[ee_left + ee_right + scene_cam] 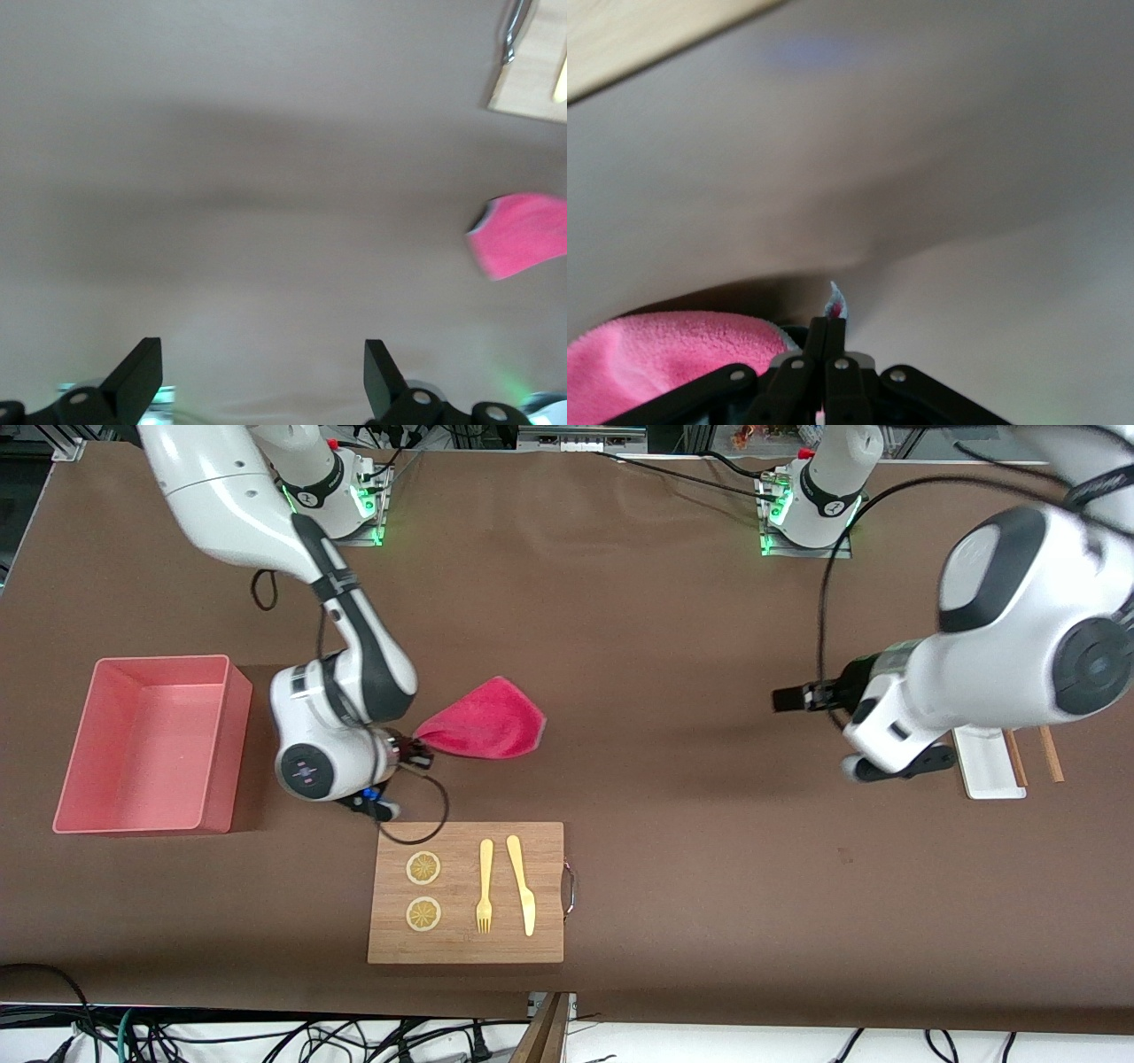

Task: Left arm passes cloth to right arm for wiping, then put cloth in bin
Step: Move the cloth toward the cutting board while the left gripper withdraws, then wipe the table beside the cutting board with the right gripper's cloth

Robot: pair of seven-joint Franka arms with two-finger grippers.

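Note:
The magenta-red cloth (487, 722) hangs low near the table's middle, farther from the front camera than the wooden board. My right gripper (416, 748) is shut on one corner of it. In the right wrist view the fingers of the right gripper (830, 323) are pressed together on a cloth edge, with the fuzzy cloth (664, 359) bunched beside them. The pink bin (164, 660) stands at the right arm's end of the table, beside the right wrist. My left gripper (791, 698) is open and empty over bare table. Its wrist view shows the left gripper (261, 354) spread wide and the cloth (523, 232) far off.
A wooden board (465, 943) with two lemon slices (423, 868), a yellow fork (485, 886) and a yellow knife (523, 886) lies near the front edge. A small white tray (983, 766) and wooden sticks lie at the left arm's end, under the left arm.

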